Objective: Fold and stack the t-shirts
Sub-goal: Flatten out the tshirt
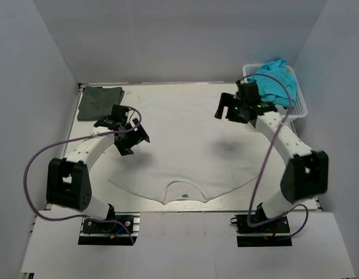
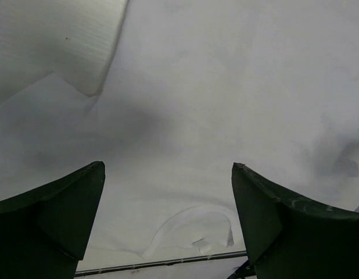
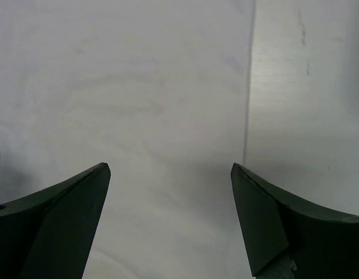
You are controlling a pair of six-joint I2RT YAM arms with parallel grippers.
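Note:
A white t-shirt (image 1: 185, 145) lies spread flat on the table, its collar (image 1: 183, 192) with a small blue label at the near edge. A dark olive-green t-shirt (image 1: 100, 103) lies folded at the back left corner. My left gripper (image 1: 135, 144) hovers open above the white shirt's left side, holding nothing. In the left wrist view the open gripper (image 2: 168, 165) looks down on the cloth, with the collar (image 2: 191, 226) between its fingers (image 2: 57, 215). My right gripper (image 1: 225, 113) hangs open over the shirt's back right part. In the right wrist view that gripper (image 3: 171, 165) is empty above the white shirt (image 3: 139, 87).
A white basket (image 1: 298, 104) holding teal cloth (image 1: 272, 81) stands at the back right corner, just behind my right wrist. Grey walls enclose the table on three sides. A metal rail (image 2: 162, 263) runs along the table's near edge.

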